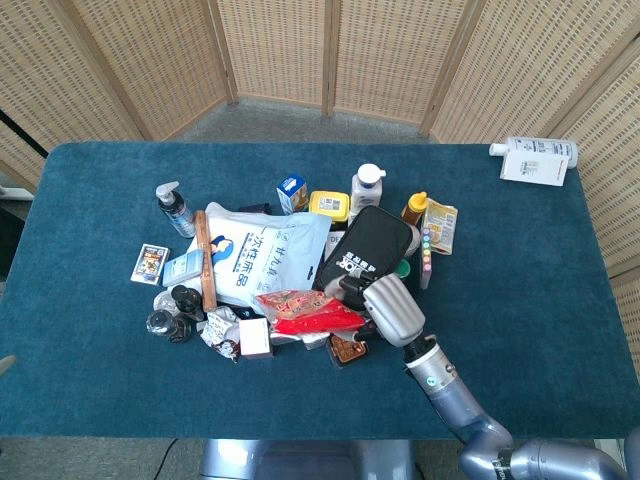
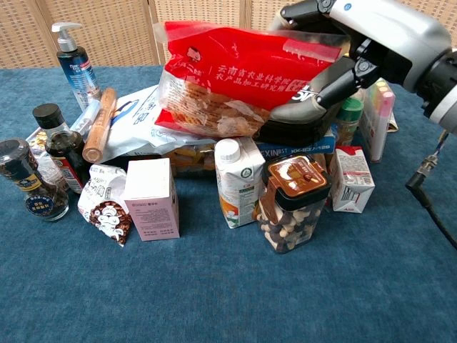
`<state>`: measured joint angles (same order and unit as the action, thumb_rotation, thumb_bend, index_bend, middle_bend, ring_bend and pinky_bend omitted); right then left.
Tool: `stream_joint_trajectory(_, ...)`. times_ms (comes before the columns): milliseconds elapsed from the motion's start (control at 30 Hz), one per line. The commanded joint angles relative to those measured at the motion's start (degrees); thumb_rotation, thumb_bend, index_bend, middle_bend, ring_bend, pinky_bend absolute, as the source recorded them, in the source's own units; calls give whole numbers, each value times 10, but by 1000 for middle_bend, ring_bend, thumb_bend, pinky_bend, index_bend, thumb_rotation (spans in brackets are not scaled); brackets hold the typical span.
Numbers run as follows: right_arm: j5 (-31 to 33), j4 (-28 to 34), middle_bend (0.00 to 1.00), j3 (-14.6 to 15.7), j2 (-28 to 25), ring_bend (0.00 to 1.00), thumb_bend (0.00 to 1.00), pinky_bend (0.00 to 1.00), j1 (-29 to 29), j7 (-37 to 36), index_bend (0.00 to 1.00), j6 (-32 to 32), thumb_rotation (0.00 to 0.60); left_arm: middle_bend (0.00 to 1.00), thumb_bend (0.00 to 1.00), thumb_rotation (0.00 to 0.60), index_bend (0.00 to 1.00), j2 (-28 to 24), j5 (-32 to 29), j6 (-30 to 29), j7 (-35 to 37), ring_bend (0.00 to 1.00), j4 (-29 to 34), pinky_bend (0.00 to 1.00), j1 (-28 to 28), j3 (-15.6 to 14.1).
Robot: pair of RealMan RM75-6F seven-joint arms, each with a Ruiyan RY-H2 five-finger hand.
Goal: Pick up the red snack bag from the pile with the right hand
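Observation:
The red snack bag lies on top of the pile at its front. In the chest view the red snack bag shows crumpled, its right end lifted a little. My right hand grips that right end. In the chest view the right hand has fingers over the bag's top edge and the thumb pressed up from below, against the black pouch. Only a grey tip of my left hand shows at the head view's left edge.
Under and around the bag are a white pouch, a milk carton, a cookie jar, a pink box and several small bottles. A white bottle lies at the far right corner.

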<state>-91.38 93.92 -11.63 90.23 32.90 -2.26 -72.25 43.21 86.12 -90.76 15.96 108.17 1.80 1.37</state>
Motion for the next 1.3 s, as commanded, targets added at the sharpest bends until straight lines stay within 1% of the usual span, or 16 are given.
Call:
stream_joint_trajectory(33,-4,1,900,0,0,750,129,977,0,-7,613,-9,600,0,0,600,0,0,1,0,-1,0,0,0,0,0)
stream_joint_trajectory(67,-6,3,907,0,-2,756,148,987,-1,-7,617,-12,600,0,0,600,0,0,1,-1,-1,0,1,0,0,0)
stream_joint_trajectory(233,-7,29,916,-6,-20,762,180,995,-5,6,626,-26,600,0,0,600,0,1,6,-2,-4,0,3,0,1,-1)
stream_joint_trajectory(433,-11,104,916,-25,-70,762,199,995,-10,49,627,-44,600,0,0,600,0,0,8,3,-2,0,3,0,-1,-2)
stream_joint_trajectory(633,-3,187,916,-54,-121,762,207,996,-11,102,630,-48,600,0,0,600,0,-2,18,-2,7,0,1,0,1,-5)
stream_joint_trajectory(833,12,261,917,-89,-159,762,208,995,-1,156,632,-46,600,0,0,600,0,-4,26,-3,19,0,-2,0,1,-8)
stream_joint_trajectory(967,33,309,917,-121,-182,762,210,995,11,197,632,-39,600,0,0,600,0,-5,32,-7,25,0,-3,0,3,-9)
stream_joint_trajectory(1167,71,364,917,-161,-208,762,212,995,32,252,633,-33,600,0,0,600,0,-7,39,-10,33,0,-6,0,4,-12)
stream_joint_trajectory(1300,93,392,918,-181,-220,762,214,995,45,281,633,-33,600,0,0,600,0,-7,43,-9,35,0,-7,0,3,-14)
